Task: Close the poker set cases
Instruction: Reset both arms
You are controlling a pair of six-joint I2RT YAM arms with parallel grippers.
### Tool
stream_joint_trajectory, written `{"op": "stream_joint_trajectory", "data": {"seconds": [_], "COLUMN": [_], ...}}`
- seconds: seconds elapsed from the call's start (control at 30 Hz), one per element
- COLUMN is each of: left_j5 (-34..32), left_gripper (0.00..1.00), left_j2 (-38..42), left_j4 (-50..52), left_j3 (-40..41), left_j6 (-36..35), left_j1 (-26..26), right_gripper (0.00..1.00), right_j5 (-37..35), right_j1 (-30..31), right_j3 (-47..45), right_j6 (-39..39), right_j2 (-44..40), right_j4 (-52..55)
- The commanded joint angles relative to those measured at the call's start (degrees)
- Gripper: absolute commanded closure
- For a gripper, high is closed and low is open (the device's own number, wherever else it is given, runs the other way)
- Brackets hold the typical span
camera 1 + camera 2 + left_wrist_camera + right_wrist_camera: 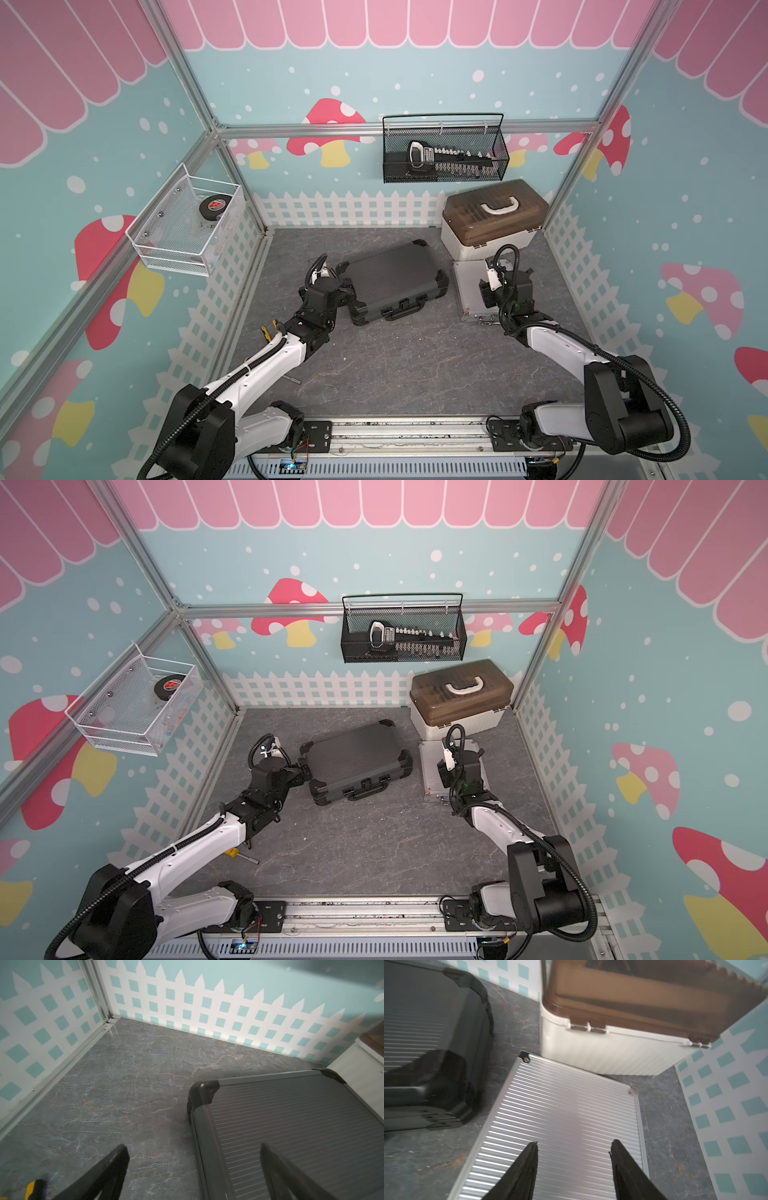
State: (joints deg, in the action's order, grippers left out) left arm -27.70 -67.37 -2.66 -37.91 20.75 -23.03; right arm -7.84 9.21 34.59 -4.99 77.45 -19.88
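Cases both lie flat on the grey worktop (395, 365), lids down. Black case (392, 278) sits mid-worktop, skewed, handle toward the robot base. Silver case (469, 286) is just to its right with a small gap between them, its far edge against the white storage box (469, 243) in the back right corner. Left gripper (195, 1167) is at the black case's left edge, fingers (116, 1167) wide, one over bare worktop and one over the ribbed lid, nothing gripped. Right gripper (574, 1159) is above the silver case lid, fingers (527, 1167) apart and empty, lid ribs showing between them. Whether fingertips touch either lid: can't tell. Latches are too small to tell if fastened. Black wire basket (395, 166) hangs on the back wall, white wire basket (174, 253) on the left wall.
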Motion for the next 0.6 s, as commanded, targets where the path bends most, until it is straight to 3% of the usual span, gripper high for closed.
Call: {"op": "stream_joint_trajectory", "data": {"seconds": [0.0, 0.2, 0.47, 0.57], "left_j5": [-2.9, -5.1, -7.3, -8.7], "left_gripper": [0.01, 0.01, 0.01, 0.01], "left_j2": [0.7, 0.6, 1.8, 2.5], "left_j4": [-0.6, -2.1, -4.8, -6.8], "left_j3": [1.3, 3.4, 5.8, 7.3], "left_j6": [-1.0, -1.2, -1.9, -2.6], "left_j1": [2.5, 4.9, 7.2, 7.4], "right_gripper": [0.43, 0.42, 0.42, 0.41], "right_j5": [-2.7, -1.1, 0.5, -0.9], "right_j1": [-1.5, -4.8, -6.7, -6.7], "right_j3": [-1.7, -5.6, -15.7, -15.2], "right_j6": [1.0, 3.1, 4.3, 4.8], "right_j2": [2.7, 6.7, 10.2, 9.7], "right_j4": [-6.4, -15.1, -36.8, -34.8]}}
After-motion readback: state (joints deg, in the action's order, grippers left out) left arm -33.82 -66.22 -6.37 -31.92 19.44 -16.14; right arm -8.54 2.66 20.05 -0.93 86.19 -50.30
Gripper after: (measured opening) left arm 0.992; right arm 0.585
